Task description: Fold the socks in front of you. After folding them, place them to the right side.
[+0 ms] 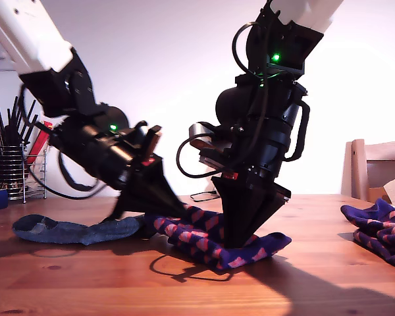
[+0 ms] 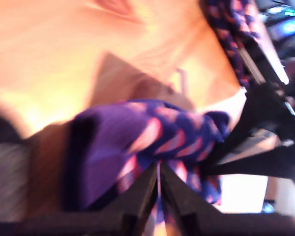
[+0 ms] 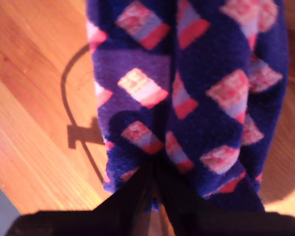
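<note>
Fuzzy knit checked sock (image 3: 196, 98), glossy wooden table (image 1: 85, 276), seemingly matt plastic gripper (image 1: 240, 240)

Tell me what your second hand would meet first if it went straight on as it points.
My second hand points steeply down: first the checked sock at its tips, then probably the table beneath.

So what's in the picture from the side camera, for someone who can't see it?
Two black robot grippers press on a purple diamond-check sock on a wooden table. A grey-blue sock lies toward the exterior view's left, another checked sock at its right edge.
</note>
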